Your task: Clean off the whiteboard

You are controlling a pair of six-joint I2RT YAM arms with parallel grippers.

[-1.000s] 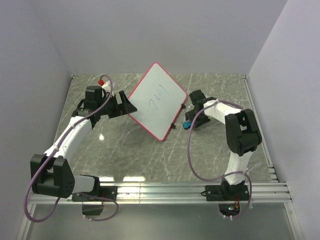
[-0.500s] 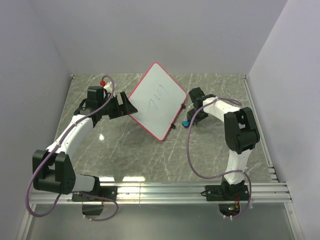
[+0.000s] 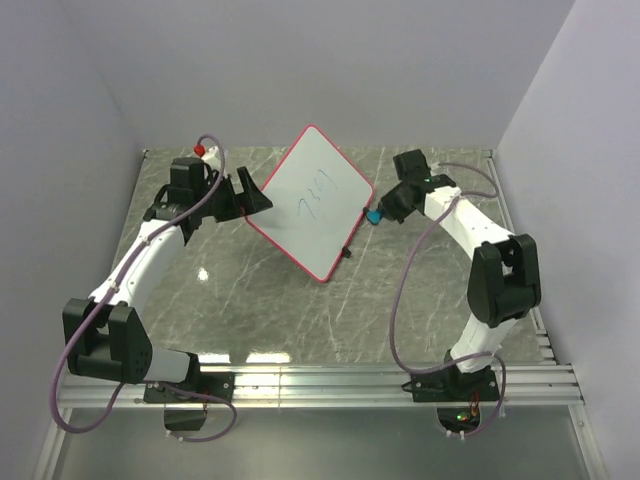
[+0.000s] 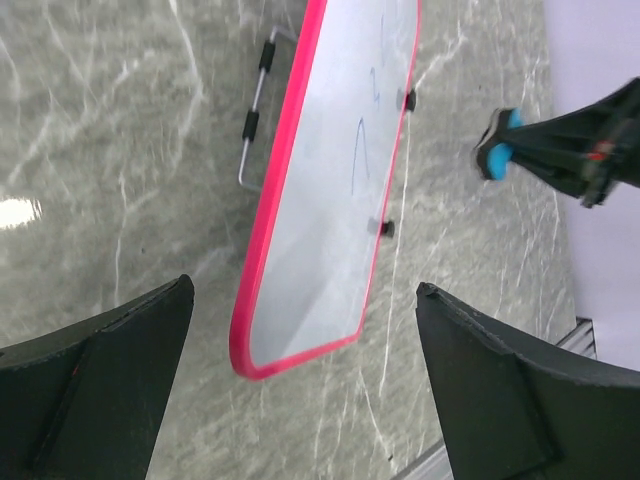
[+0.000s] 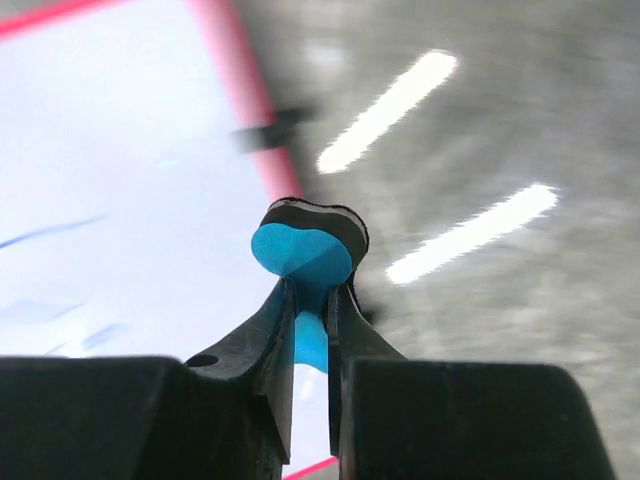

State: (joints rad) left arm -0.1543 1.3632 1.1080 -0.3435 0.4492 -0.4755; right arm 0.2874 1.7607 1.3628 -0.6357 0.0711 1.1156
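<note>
- Whiteboard (image 3: pixel 310 205) with a red-pink rim: it stands tilted on the grey marbled table (image 3: pixel 300 300), about mid-table between my two arms, one corner raised toward the back wall. A bent wire stand (image 4: pixel 252 110) shows behind it in my left wrist view.
- My left gripper (image 3: pixel 256 192) sits just beside the board's left edge with its jaws spread wide and nothing between the fingers (image 4: pixel 110 370). From the wrist view, the board's near rounded corner lies in the gap ahead of them. I cannot tell whether they touch the rim.
- My right gripper (image 3: pixel 385 212) is at the board's right side, jaws clamped together on the eraser.
- Blue scribbles (image 3: pixel 318 205) mark the middle of the white face.
- The eraser (image 5: pixel 300 255) is a small blue block with a black-and-white layer at its tip. It pokes out past my fingertips, right by the board's right rim. I cannot tell whether it touches.
- Small black clips (image 4: pixel 409 99) sit along that right edge.
</note>
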